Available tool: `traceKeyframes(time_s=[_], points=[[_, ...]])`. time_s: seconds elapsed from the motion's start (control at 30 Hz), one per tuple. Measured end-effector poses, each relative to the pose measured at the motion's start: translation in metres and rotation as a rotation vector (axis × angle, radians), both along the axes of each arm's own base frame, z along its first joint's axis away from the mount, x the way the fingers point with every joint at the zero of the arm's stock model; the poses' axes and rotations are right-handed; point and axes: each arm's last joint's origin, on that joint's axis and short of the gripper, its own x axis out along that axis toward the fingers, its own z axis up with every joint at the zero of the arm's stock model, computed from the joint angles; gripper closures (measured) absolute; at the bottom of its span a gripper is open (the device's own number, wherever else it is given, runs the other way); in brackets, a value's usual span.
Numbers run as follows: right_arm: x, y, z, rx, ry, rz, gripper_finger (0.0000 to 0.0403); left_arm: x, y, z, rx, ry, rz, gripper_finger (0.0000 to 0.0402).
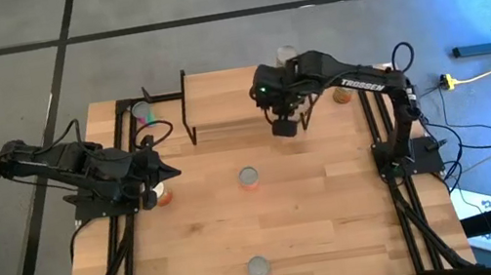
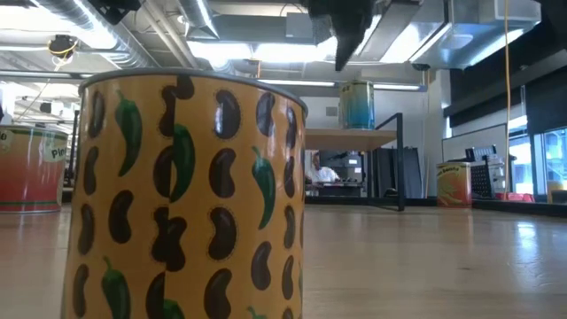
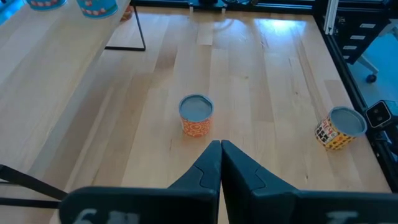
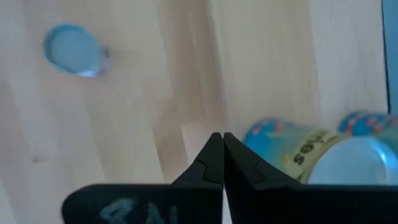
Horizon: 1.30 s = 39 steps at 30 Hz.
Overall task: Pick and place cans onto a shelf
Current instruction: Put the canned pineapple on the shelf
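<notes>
- Above the shelf's (image 1: 220, 102) right end near the table's (image 1: 338, 222) far edge, the right gripper (image 1: 284, 127) hovers, fingers pressed together, empty
- At the left edge, the left gripper (image 1: 170, 172) waits pinched closed
- Mid-table, an orange can (image 1: 248, 178) stands upright
- Cans likely rigid, slick; grasp across the sides
</notes>
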Motion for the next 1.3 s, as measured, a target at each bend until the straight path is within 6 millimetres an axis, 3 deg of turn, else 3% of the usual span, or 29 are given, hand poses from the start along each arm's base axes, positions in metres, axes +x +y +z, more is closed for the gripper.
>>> traceKeyframes(time_s=[0.3,0.93,1.1,1.3], points=[[-0.004,0.035,0.041,0.008,-0.134,0.111,0.0403,0.0,0.0,0.0,-0.055,-0.005,0.027,0.0401],[-0.018,0.096,0.069,0.039,-0.207,0.234,0.0403,-0.002,0.001,-0.001,-0.115,0.014,0.104,0.0401],[-0.024,0.109,0.072,0.052,-0.203,0.254,0.0403,-0.018,0.004,0.0,-0.255,0.207,0.221,0.0401],[-0.028,0.117,0.073,0.053,-0.205,0.285,0.0402,-0.027,0.001,-0.01,-0.594,0.403,0.36,0.0401]])
